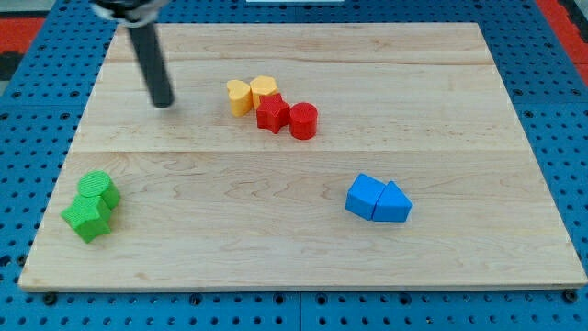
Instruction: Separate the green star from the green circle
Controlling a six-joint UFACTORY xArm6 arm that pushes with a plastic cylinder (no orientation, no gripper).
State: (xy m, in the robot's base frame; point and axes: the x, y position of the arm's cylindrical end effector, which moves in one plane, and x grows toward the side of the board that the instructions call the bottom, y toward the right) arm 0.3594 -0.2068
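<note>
The green circle [97,188] and the green star [87,219] sit touching each other near the view's bottom left of the wooden board [303,239]; the circle is above the star. My tip [163,103] rests on the board at the view's upper left, well above and to the right of both green blocks, apart from them.
A yellow heart [239,97], a yellow block [265,88], a red star [271,114] and a red circle [303,120] cluster at the upper middle. A blue cube [366,196] and a blue triangle [395,204] touch at the lower right.
</note>
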